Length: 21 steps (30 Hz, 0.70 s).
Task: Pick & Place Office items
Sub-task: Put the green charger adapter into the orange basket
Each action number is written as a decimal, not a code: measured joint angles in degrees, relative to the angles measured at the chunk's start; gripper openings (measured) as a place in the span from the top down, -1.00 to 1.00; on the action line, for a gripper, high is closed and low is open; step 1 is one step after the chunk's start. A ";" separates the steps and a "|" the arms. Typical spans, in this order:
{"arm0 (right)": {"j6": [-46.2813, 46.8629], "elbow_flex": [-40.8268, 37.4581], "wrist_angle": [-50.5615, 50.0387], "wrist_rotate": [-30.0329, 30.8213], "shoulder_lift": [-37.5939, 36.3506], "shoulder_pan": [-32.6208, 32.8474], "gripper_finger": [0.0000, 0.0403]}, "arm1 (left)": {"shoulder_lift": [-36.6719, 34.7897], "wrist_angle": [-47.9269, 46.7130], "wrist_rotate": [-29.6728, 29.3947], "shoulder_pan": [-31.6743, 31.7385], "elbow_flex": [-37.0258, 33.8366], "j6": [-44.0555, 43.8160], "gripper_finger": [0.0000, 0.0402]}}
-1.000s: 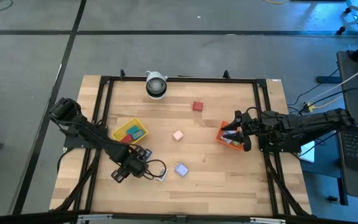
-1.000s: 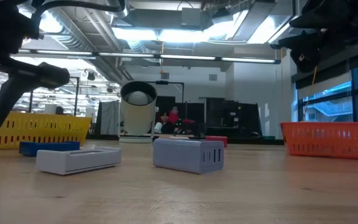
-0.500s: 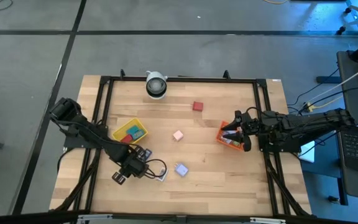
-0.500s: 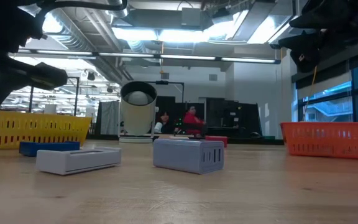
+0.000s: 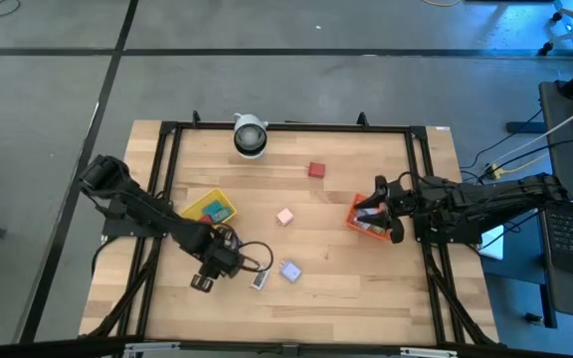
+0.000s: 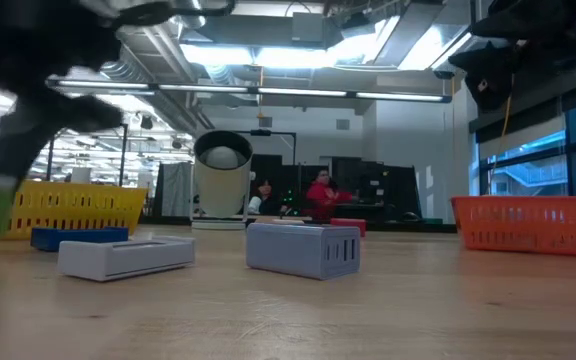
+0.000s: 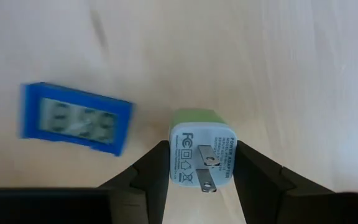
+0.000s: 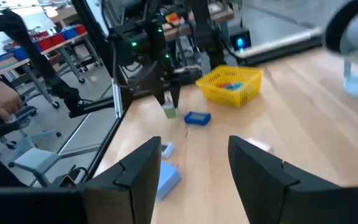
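My left gripper (image 7: 201,167) points down near the table's front left and is shut on a green plug adapter (image 7: 199,134); it also shows in the high view (image 5: 210,274). A blue rectangular item (image 7: 74,119) lies flat on the wood beside it. A white item (image 5: 259,280), a pale blue one (image 5: 289,270), a pink one (image 5: 285,216) and a red one (image 5: 315,170) lie scattered on the table. My right gripper (image 8: 194,180) is open over the orange tray (image 5: 358,211), with nothing between its fingers. My left gripper pinches the green adapter by two opposite side faces (image 7: 174,155) between its two fingers. The fingers come from above, pointing down. The adapter's pronged face (image 7: 205,163) is turned up toward the wrist. The adapter (image 8: 169,112) hangs clear of the table.
A yellow tray (image 5: 208,209) with several coloured pieces stands at the left. A round white-and-grey cylinder (image 5: 250,135) stands at the far edge. A black frame (image 5: 286,126) borders the table. People show in the room beyond the table (image 6: 320,190).
My left gripper has gone a little toward the table's right and near edges and has risen, and its wrist has rolled. The green adapter now shows lifted at the low view's left edge, where only a sliver of green showed before.
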 joint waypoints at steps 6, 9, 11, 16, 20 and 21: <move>-4.01 0.35 2.25 -0.04 0.00 0.00 0.07 | -5.11 -13.05 -3.62 2.95 8.40 -0.24 0.28; -5.18 1.11 1.97 -0.50 0.00 0.00 0.07 | -10.91 -19.25 -10.16 3.89 12.47 -1.86 0.28; -6.91 1.71 1.90 -1.47 0.00 0.00 0.07 | -15.79 -19.19 -15.76 4.70 14.19 -3.13 0.28; -11.86 4.82 -0.57 -1.49 0.00 0.00 0.07 | -29.76 -5.35 -29.14 5.40 12.55 -1.56 0.28; -14.52 10.02 -8.52 -1.22 0.00 0.00 0.07 | -39.19 15.82 -34.06 6.99 5.36 9.76 0.28; -14.65 11.55 -10.91 -0.43 0.00 0.00 0.07 | -40.93 21.54 -34.46 8.20 2.94 12.69 0.28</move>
